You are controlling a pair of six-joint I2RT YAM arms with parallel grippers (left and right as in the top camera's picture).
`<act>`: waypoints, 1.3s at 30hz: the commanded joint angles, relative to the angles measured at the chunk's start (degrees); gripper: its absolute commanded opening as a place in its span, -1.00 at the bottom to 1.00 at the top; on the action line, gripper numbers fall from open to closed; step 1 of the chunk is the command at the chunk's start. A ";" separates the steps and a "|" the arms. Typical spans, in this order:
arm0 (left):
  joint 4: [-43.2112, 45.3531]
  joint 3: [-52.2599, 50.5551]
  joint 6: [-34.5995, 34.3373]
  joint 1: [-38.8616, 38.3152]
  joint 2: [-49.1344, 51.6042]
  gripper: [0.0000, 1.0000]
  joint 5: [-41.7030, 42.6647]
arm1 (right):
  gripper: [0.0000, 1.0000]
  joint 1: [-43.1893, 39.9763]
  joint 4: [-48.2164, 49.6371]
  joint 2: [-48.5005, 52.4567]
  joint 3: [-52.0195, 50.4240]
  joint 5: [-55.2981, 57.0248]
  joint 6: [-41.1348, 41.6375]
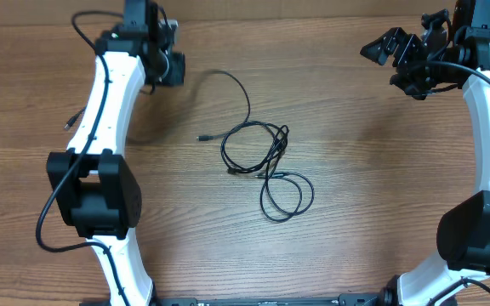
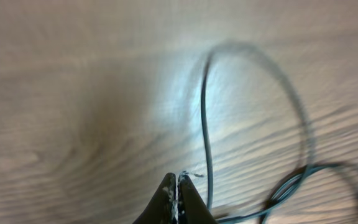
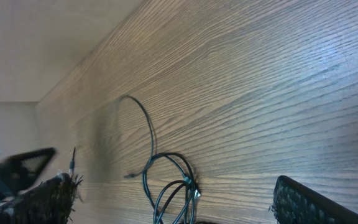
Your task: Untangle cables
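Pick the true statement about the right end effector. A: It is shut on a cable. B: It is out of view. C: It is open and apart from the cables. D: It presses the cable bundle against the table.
C: overhead, the right end effector sits well off to the side of the cables, and the right wrist view shows its fingers spread wide, gripping nothing.

The cables [image 1: 276, 151] lie in a loose tangle mid-table [image 1: 356, 212]. One strand arcs away behind and to the left, reaching the left gripper [image 1: 173, 68]. The right gripper [image 1: 398, 59] hangs at the far right, well apart.
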 commanded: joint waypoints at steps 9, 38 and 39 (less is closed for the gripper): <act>-1.40 15.56 -4.81 2.32 -2.47 -0.92 9.03 | 1.00 -0.04 0.24 -1.86 0.52 0.42 -0.57; 2.71 -30.84 23.98 -6.14 -0.74 0.21 -12.59 | 0.99 -0.04 0.24 -1.86 0.52 0.42 -0.57; 3.37 -31.43 24.00 -6.08 -0.74 0.17 -13.18 | 1.00 -0.04 0.24 -1.86 0.52 0.42 -0.57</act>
